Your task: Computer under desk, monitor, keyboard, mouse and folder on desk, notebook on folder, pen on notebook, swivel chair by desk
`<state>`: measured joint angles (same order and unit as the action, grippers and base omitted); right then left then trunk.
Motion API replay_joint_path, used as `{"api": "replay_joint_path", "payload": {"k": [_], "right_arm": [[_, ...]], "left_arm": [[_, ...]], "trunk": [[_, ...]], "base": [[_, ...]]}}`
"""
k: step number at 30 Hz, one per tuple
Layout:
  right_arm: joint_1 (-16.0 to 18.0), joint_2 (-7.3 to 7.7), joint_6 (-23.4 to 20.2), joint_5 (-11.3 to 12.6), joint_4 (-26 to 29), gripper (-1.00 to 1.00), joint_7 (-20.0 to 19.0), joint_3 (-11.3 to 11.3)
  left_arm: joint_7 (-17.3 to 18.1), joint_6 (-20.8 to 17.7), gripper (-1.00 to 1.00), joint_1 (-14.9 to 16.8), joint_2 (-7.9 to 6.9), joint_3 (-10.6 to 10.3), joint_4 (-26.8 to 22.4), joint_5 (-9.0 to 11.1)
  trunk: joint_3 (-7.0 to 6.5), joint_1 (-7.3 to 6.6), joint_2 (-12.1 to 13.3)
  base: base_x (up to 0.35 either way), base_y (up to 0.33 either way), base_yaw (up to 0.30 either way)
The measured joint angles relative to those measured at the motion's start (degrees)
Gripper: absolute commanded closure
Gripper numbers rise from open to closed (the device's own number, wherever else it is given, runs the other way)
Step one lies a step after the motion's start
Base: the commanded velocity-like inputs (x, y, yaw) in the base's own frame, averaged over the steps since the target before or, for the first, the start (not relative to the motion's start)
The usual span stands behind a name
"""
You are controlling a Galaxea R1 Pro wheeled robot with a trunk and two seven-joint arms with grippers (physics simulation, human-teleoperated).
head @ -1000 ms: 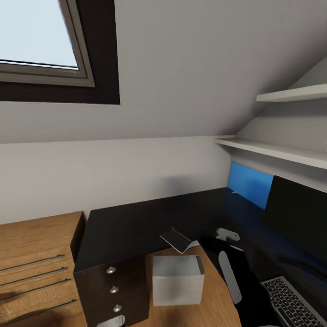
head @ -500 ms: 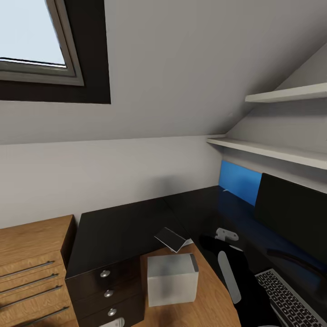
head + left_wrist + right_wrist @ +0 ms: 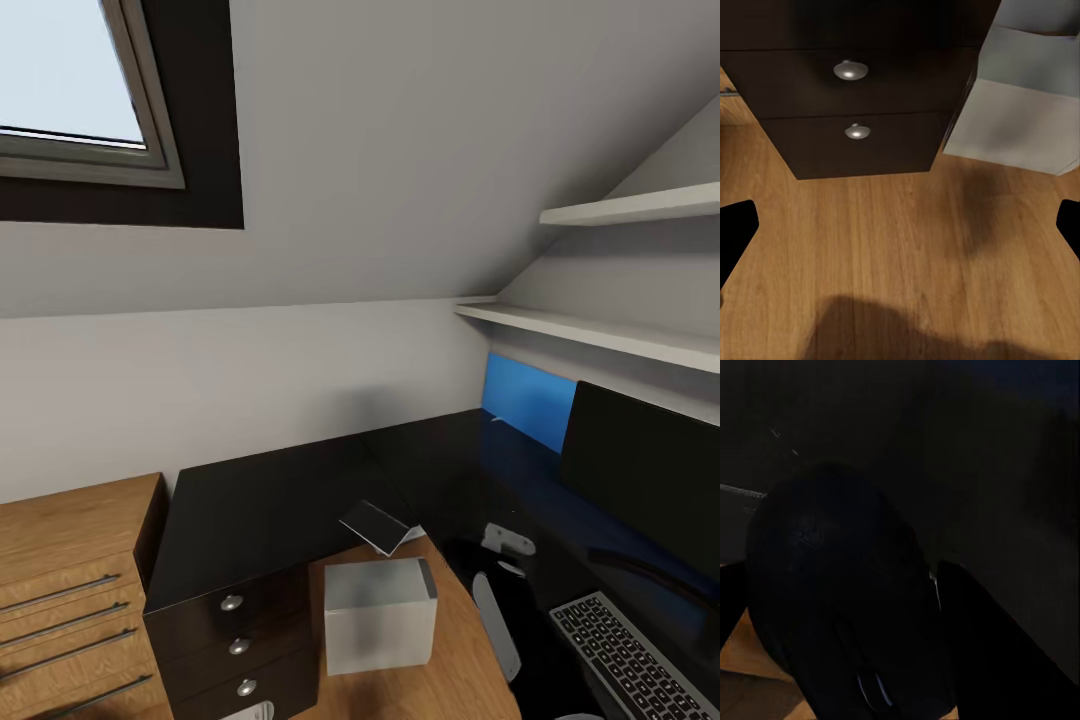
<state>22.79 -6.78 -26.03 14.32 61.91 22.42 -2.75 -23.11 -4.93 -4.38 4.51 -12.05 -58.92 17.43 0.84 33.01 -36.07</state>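
Your head view is evenly lit, brightest at the window [image 3: 70, 80] upper left; the desk [image 3: 280, 500] gleams glossy. Your left wrist view shows a soft shadow low on the floor [image 3: 892, 247]. Your right wrist view is nearly black.

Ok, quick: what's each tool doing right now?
Left tool: open, holding nothing.
Right tool: closed on the mouse.

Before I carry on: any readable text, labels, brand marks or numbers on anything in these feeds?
None can be read.
Keyboard: key legends too small to make out.
Monitor: plain black screen, no logo visible.
Computer: bare grey case, no marking.
Desk drawers: only round knobs, no labels.
Mouse: too dark to show any mark.
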Motion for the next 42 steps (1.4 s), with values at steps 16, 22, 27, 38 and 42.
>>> {"api": "replay_joint_path", "payload": {"k": [16, 22, 27, 38, 42], "right_arm": [[0.03, -0.21, 13.84, 7.29, -2.87, 1.0, 17.77, -0.36], [0.03, -0.18, 16.46, 9.1, -2.9, 1.0, 19.02, 0.06], [0.03, -0.12, 17.25, 9.35, -3.02, 1.0, 19.1, 0.13], [0.24, 0.15, 17.74, 8.69, -6.52, 1.0, 19.02, 0.05], [2.94, 0.61, 17.8, 8.41, -11.86, 1.0, 18.96, -0.04]], "left_arm": [[0.0, 0.27, -1.0, -0.01, 0.05, -0.19, 0.0, 0.0], [0.01, 1.22, -1.0, 0.0, 0.08, -0.28, -0.07, -0.06], [0.16, 6.14, -1.0, 0.01, 0.09, -0.4, -0.17, -0.39], [0.17, 7.87, -1.0, -0.01, 0.09, -0.51, -0.19, -0.46], [0.17, 7.92, -1.0, -0.01, 0.09, -0.55, -0.07, -0.52]], "trunk": [[0.0, 0.0, 0.0], [0.0, 0.0, 0.0], [0.0, 0.0, 0.0], [0.0, 0.0, 0.0], [0.0, -0.01, 0.0]], "base": [[0.0, 0.0, 0.0], [0.0, 0.0, 0.0], [0.0, 0.0, 0.0], [0.009, -0.009, 0.0], [0.127, -0.131, 0.0]]}}
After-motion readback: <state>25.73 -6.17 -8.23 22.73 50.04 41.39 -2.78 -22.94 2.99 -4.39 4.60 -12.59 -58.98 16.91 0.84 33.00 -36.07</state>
